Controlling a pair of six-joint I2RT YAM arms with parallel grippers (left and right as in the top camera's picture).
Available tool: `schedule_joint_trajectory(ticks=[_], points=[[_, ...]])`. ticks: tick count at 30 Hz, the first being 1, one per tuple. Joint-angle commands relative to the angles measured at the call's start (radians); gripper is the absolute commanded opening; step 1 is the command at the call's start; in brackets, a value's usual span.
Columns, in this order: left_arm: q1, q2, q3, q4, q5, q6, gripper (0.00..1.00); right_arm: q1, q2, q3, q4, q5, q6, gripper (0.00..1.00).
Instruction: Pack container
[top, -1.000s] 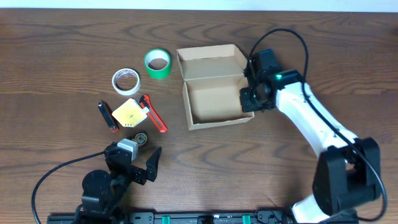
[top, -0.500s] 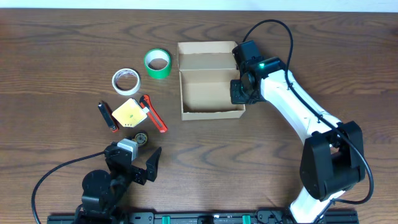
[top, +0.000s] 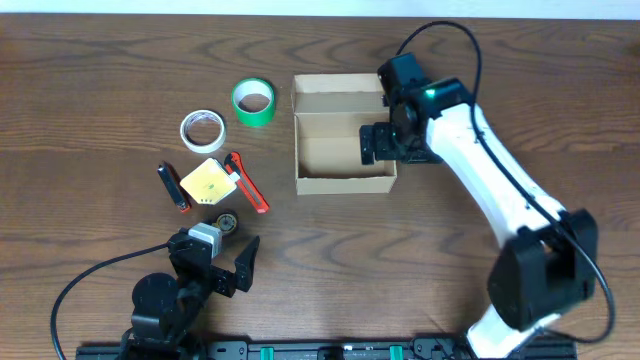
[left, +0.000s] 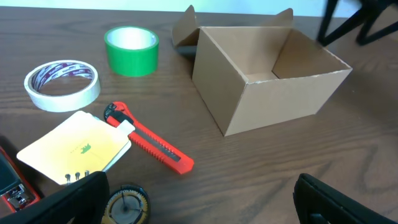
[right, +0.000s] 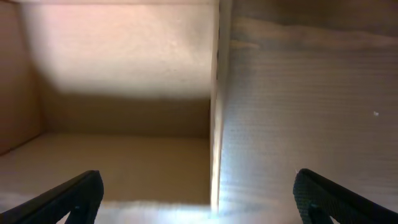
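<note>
The container (top: 345, 183), an open tan cardboard box with its lid flap (top: 338, 96) folded back, stands square at the table's middle right. It looks empty inside. My right gripper (top: 381, 143) hovers at the box's right wall and is open; in the right wrist view its fingers (right: 68, 196) stand wide on either side of that upright wall (right: 217, 93), not touching it. Low at the front left, my left gripper (top: 215, 270) is open, well short of the container (left: 273, 93). In the left wrist view, the small round tape measure shows between the left gripper (left: 199, 205) fingers, by the left one.
Left of the box lie a green tape roll (top: 253, 102), a white tape roll (top: 202, 130), a yellow notepad (top: 207, 182), a red box cutter (top: 247, 183), a black-and-red tool (top: 173, 187) and a small round tape measure (top: 227, 221).
The right gripper slid the box back and left, turning it square to the table edge, then opened and let go of its right wall. The left arm has not moved.
</note>
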Motion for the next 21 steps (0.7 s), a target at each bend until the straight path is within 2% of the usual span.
schedule_joint_trajectory(ticks=[1, 9, 15, 21], points=[[0.006, -0.006, -0.021, 0.0, 0.003, 0.018, 0.95, 0.006, -0.147, 0.028, -0.027, -0.007, -0.01, 0.99], [0.006, -0.006, -0.021, 0.0, 0.003, 0.018, 0.95, 0.006, -0.423, -0.09, -0.058, -0.008, -0.156, 0.99], [0.006, -0.006, -0.021, 0.0, 0.003, 0.018, 0.95, 0.006, -0.605, -0.266, -0.064, -0.057, -0.182, 0.99], [0.006, -0.006, -0.021, 0.0, 0.003, 0.019, 0.95, 0.007, -0.723, -0.298, -0.142, -0.058, -0.216, 0.99]])
